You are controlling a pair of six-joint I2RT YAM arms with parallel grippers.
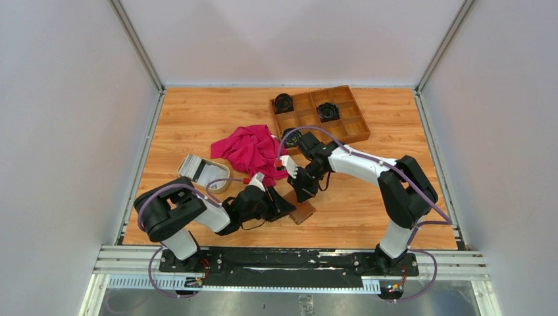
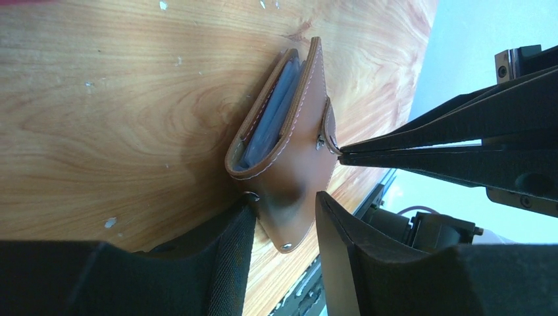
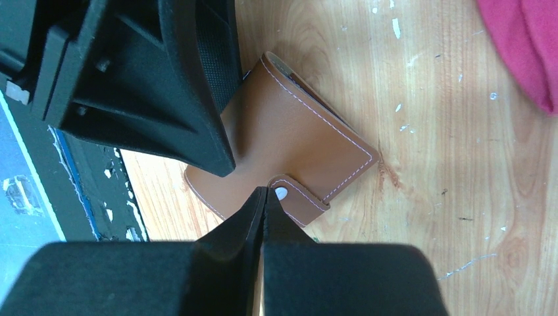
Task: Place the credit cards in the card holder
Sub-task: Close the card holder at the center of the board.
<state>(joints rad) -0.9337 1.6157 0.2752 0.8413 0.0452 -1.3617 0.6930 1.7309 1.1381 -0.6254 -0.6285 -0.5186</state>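
Step in hand, by my read: undo the snap so the pockets open up. On the light wooden table (image 1: 368, 210), near the front edge, the small brown leather folding card holder (image 3: 296, 145) looks snapped closed, with greyish pockets showing only at its edge. To do it well, the left side should pin the body firmly so it can't slide or turn. The right side should work under the free end of the short brown snap tab (image 3: 299, 197) and pull up and away from the stud with a short stroke, no dragging. The stack of white and grey plastic credit cards (image 1: 192, 167) sits in the cream oval dish (image 1: 222, 187), well apart to the left. Pose: the white left arm (image 1: 197, 210) is folded low, reaching right along the table, and the white right arm (image 1: 362, 164) bends over and comes down from behind. The left gripper (image 2: 285, 204) is half apart, jaws bracketing the holder's lower end — it looks to be pressing it down. The right gripper (image 3: 265, 195) has its tips pressed together, the point touching the tab beside its stud — nothing visibly between them.
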